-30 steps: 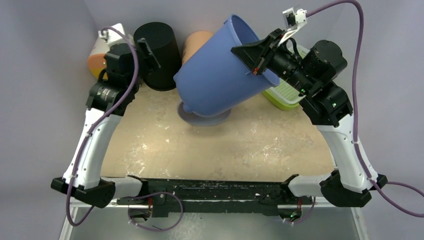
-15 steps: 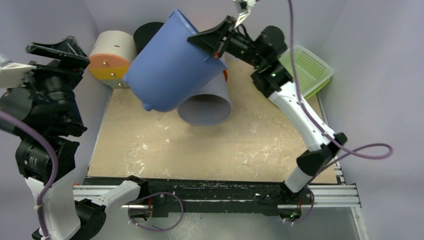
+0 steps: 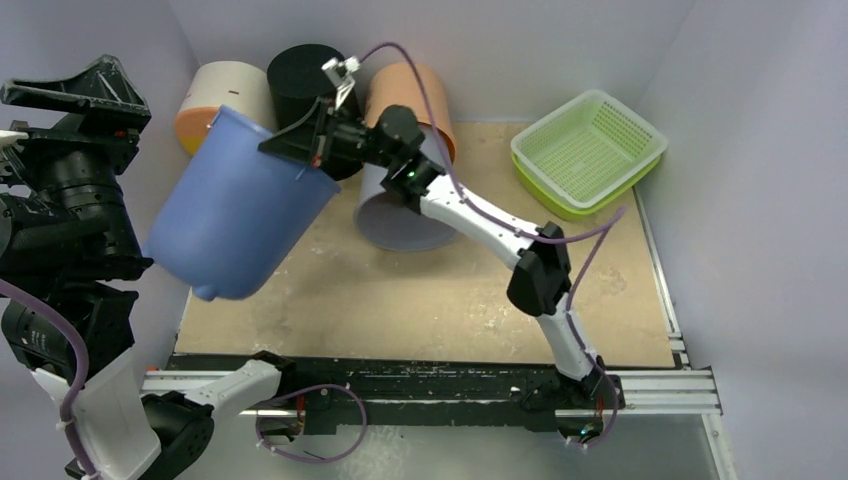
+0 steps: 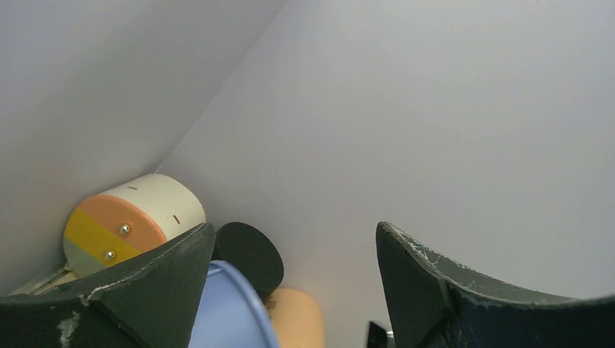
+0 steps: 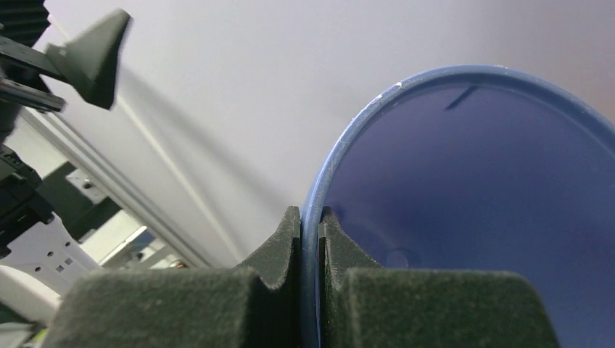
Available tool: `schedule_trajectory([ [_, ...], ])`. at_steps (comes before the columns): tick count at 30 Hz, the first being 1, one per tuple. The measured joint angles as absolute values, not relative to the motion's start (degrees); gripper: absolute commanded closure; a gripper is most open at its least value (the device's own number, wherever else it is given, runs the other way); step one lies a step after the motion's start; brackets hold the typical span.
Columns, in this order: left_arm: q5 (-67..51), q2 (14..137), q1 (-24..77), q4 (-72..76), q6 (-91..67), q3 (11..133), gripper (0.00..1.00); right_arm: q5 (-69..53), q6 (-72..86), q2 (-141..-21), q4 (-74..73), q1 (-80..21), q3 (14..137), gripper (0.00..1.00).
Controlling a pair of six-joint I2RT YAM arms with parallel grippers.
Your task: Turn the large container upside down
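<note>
While it hangs clear of the tabletop (image 3: 420,300), the large blue container (image 3: 235,215) serves as the marker for everything else. Left of the container, the left arm stands raised, and its pincer (image 3: 75,90) is spread wide with nothing between the fingers; its wrist view shows mostly the wall in the gap of that pincer (image 4: 290,228). The container itself is tilted in the air over the left edge of the tabletop, with its rim toward the back right and its closed base toward the near left. Just behind the container lies a cream cylinder (image 3: 225,100) with an orange and yellow end. At the container's rim, the right pincer (image 3: 300,150) is pressed onto the wall. The right wrist view shows that pincer (image 5: 310,217) with one finger inside and one outside the blue rim (image 5: 362,116). Behind the container and slightly right stands a black cylinder (image 3: 300,75). To the container's right a lavender cylinder (image 3: 400,215) lies on its side, and an orange cylinder (image 3: 420,90) sits behind it. Far right of the container, well apart, is a green basket (image 3: 590,150).
</note>
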State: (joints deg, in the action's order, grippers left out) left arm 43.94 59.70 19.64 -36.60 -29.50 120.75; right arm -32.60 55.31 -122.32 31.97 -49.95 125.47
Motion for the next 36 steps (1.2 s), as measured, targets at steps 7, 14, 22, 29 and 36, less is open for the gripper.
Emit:
schedule_trajectory([
  [7,42.57,61.08,19.64,-38.06,-29.28,123.87,0.21,-30.96,66.63,-134.80,40.12,-54.06,129.10,1.00],
  [14,41.63,62.96,19.64,-39.18,-28.69,126.06,0.21,-28.62,76.27,-143.81,43.79,-55.99,131.35,1.00],
  [22,41.28,66.15,19.64,-41.08,-26.68,128.38,0.21,-27.88,82.98,-145.03,45.52,-56.95,130.78,1.00],
  [29,41.32,66.78,19.64,-41.82,-25.91,127.96,0.21,-29.67,89.12,-145.03,49.74,-56.95,124.20,1.00],
  [36,41.30,67.42,19.64,-42.92,-25.91,128.68,0.21,-29.95,92.05,-147.26,49.28,-57.17,123.39,1.00],
])
